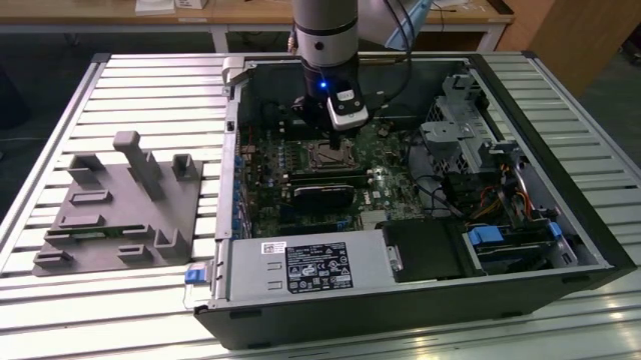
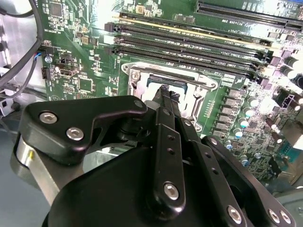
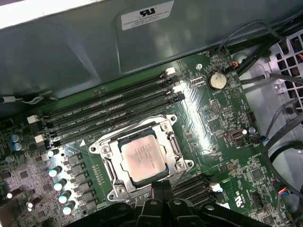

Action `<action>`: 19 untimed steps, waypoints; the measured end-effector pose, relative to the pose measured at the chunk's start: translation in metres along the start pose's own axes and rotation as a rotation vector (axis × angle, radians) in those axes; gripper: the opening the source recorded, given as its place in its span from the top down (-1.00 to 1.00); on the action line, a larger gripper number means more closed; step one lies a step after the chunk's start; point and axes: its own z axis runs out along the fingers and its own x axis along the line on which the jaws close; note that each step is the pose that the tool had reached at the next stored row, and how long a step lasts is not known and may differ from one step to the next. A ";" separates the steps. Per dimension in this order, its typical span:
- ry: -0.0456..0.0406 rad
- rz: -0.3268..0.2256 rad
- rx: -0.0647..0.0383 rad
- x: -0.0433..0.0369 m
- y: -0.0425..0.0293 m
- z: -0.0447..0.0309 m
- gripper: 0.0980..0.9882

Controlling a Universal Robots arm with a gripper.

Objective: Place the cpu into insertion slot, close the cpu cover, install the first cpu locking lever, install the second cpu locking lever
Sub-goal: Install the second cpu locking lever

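The cpu sits in its slot, cover down around it. The claw, tips together and holding nothing, hovers at the socket's six o'clock edge, probably working a locking lever.

cpu seated in socket, cover seemingly closed, pincer just beside

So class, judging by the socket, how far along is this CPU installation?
Done: the cpu sits in the socket, and the cpu cover lies closed around it. In hand: the end effector is down at the socket's edge. Whether either locking lever is latched cannot be told.
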 end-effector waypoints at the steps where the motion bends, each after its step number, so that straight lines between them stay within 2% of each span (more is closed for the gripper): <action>1: 0.0000 0.000 0.000 0.0000 0.0000 0.0000 0.98; 6: 0.0001 -0.001 0.000 -0.0006 -0.0014 0.0000 0.98; 14: 0.0012 -0.003 -0.003 -0.0056 -0.0155 0.0028 0.98; 17: 0.0041 -0.007 -0.010 -0.0053 -0.0191 0.0041 0.98; 19: 0.0084 -0.009 -0.021 -0.0039 -0.0211 0.0050 0.98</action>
